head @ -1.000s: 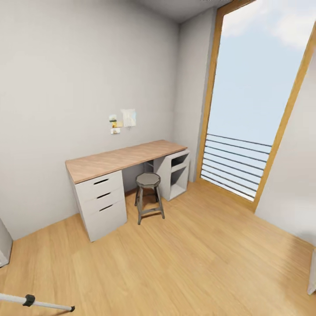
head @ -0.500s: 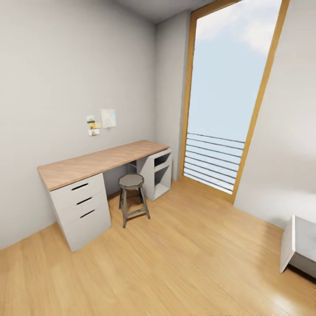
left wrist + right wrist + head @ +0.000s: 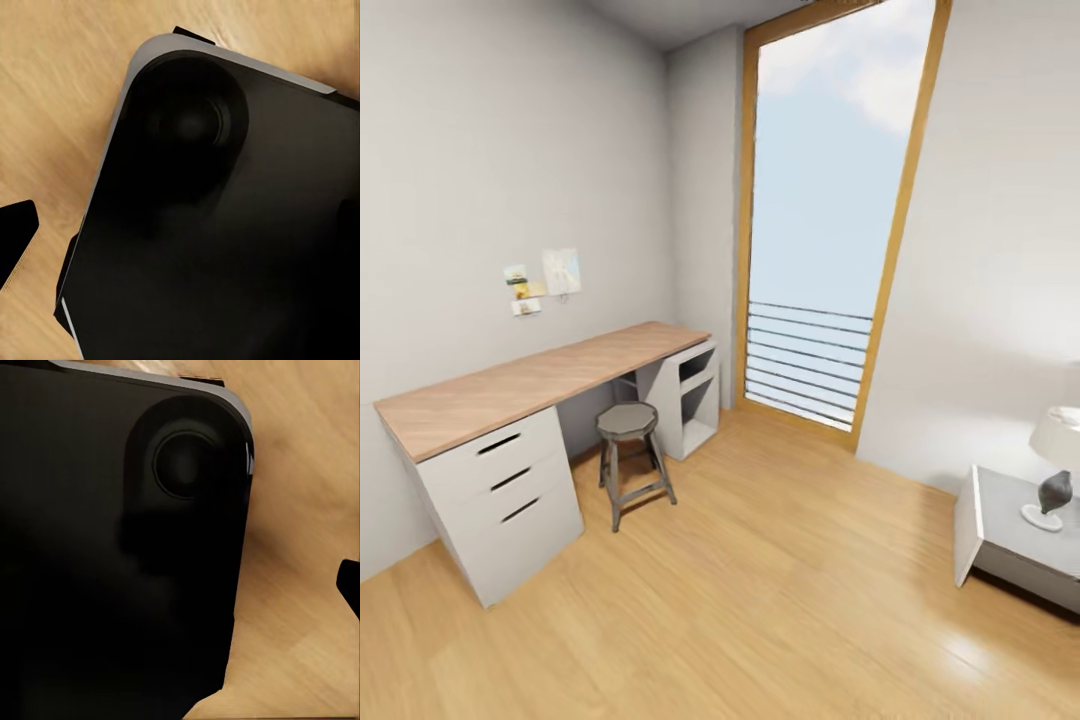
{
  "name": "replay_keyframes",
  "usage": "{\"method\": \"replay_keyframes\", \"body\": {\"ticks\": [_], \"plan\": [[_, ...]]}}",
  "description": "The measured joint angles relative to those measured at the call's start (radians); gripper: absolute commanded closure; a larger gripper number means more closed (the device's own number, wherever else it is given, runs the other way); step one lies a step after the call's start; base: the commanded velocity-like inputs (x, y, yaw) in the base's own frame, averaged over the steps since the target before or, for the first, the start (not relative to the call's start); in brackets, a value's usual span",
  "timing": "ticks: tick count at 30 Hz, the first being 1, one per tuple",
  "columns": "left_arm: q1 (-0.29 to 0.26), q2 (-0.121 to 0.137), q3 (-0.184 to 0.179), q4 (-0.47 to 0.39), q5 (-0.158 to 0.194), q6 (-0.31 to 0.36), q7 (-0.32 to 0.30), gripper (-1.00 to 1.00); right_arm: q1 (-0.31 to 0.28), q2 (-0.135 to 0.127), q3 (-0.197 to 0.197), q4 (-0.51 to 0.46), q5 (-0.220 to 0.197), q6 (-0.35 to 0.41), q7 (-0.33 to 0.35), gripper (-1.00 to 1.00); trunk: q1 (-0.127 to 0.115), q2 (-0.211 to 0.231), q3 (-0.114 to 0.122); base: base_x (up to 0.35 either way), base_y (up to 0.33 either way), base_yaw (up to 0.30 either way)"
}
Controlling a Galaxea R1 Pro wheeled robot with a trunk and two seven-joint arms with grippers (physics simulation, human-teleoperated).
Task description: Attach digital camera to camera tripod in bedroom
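Wood-topped desk; round grey stool; plank floor

Wooden desk, stool, tall window, plank floor.

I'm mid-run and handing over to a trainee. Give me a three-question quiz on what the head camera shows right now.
1. True or false: the round grey metal stool stands in front of the long wood-topped white desk.
2. How many drawers show in the desk's white drawer unit? A) two B) three C) five
3. Fill in: the white-shaded table lamp stands on the grey ____ at the view's right edge.

Key: 1 true; 2 B; 3 nightstand.
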Motion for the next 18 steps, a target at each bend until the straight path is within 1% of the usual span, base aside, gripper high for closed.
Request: {"method": "replay_keyframes", "body": {"ticks": [9,18], "plan": [[0.000,0.001,0.006,0.000,0.010,0.001,0.000,-1.00,0.000,0.000,-0.001,0.000,0.000,0.000,0.000,-1.00,0.000,0.000,0.000,0.001,0.002,-0.282],[0.000,0.000,0.006,0.000,0.010,0.001,0.000,-1.00,0.000,0.000,-0.001,0.000,0.000,0.000,0.000,-1.00,0.000,0.000,0.000,0.000,0.000,-0.282]]}}
